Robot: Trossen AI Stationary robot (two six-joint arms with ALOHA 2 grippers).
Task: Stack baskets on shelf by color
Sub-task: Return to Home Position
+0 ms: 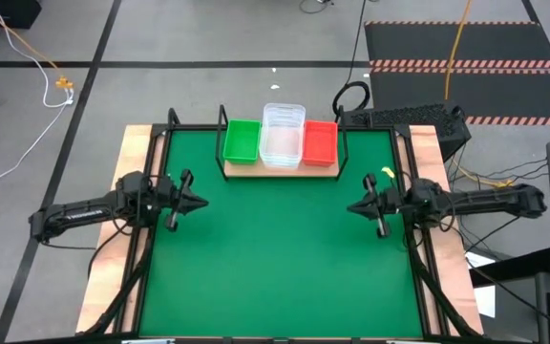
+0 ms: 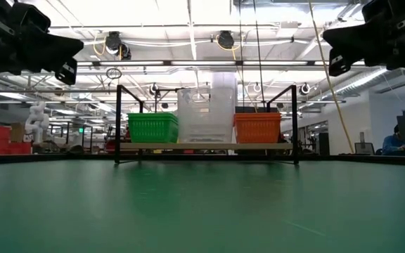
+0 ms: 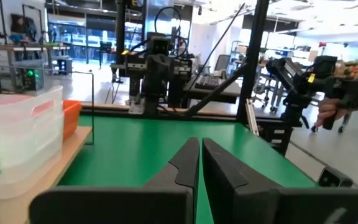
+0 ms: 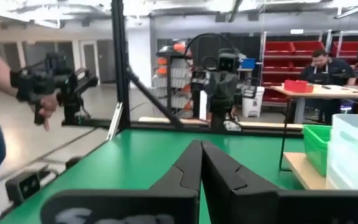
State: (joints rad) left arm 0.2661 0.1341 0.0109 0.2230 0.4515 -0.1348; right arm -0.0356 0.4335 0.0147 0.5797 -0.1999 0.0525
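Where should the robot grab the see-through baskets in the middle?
Probably the clear stack by its rim facing the green mat, pinched from above, one finger inside. The green baskets and red baskets crowd its sides, leaving no finger room, but its open top rises above theirs. Left gripper and right gripper hang shut over the mat.

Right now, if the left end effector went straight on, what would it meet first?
Likely the right end effector, facing the left end effector across the green mat; the shelf lies off that line.

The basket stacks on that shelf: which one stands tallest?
The clear stack, in the middle of the shelf; its top rises well above the green stack and the red stack flanking it.
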